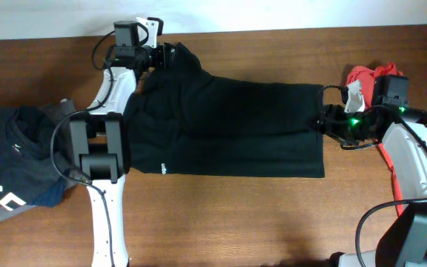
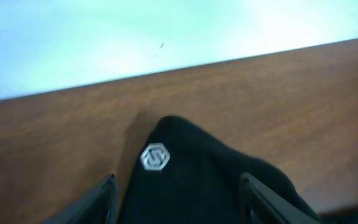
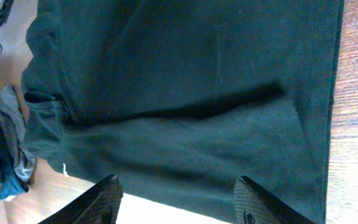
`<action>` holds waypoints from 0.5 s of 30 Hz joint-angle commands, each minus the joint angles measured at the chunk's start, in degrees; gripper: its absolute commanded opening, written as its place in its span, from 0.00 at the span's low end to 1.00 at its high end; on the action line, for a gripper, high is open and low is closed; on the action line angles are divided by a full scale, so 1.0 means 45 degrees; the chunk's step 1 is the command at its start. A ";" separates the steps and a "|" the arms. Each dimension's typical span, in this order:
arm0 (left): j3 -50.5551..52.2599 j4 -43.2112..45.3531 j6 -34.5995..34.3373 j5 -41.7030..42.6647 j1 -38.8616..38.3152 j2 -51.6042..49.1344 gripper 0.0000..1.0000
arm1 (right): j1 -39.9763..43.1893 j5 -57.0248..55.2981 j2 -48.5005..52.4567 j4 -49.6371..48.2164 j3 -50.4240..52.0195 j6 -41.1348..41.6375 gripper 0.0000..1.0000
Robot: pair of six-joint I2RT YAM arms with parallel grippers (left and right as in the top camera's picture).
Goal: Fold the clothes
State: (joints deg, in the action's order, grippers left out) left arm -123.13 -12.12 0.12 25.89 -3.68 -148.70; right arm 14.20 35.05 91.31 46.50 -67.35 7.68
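While the black garment (image 1: 228,126) lies spread on the wooden tabletop (image 1: 273,215), soft matte cloth, one long crease, hexagonal white logo (image 2: 155,157) on a humped fold, left gripper (image 2: 177,178) wide astride that hump, right gripper (image 3: 178,179) wide by its straight end.

The left arm (image 1: 102,159) runs from the surface's near edge to its far edge on the left side, and the wrist turns right. The left tool (image 1: 166,55) holds its fingers (image 2: 104,202) spread apart. The right arm (image 1: 415,159) rises from the near right corner and bends inward. The right tool (image 1: 325,120) points left, with its fingers (image 3: 101,202) wide apart.
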 commanded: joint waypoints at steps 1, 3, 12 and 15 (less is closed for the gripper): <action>-0.0452 0.0272 -0.0126 -0.0189 -0.0316 -0.0539 0.61 | -0.0068 0.0053 -0.0189 0.0024 -0.0228 -0.0087 0.63; -0.0452 0.0257 -0.0121 -0.0437 -0.0403 -0.0704 0.61 | -0.0068 0.0053 -0.0189 0.0019 -0.0228 -0.0087 0.63; -0.0447 0.0209 -0.0121 -0.1384 -0.0520 -0.0884 0.46 | -0.0068 0.0019 -0.0189 0.0151 -0.0228 -0.0087 0.62; -0.0447 -0.0155 -0.0121 -0.1715 -0.0525 -0.0923 0.38 | -0.0068 0.0019 -0.0189 0.0214 -0.0228 -0.0087 0.61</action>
State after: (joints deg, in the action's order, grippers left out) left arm -123.81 -12.03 -0.30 20.45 -6.31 -151.94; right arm 14.20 35.03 91.31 47.24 -67.35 7.70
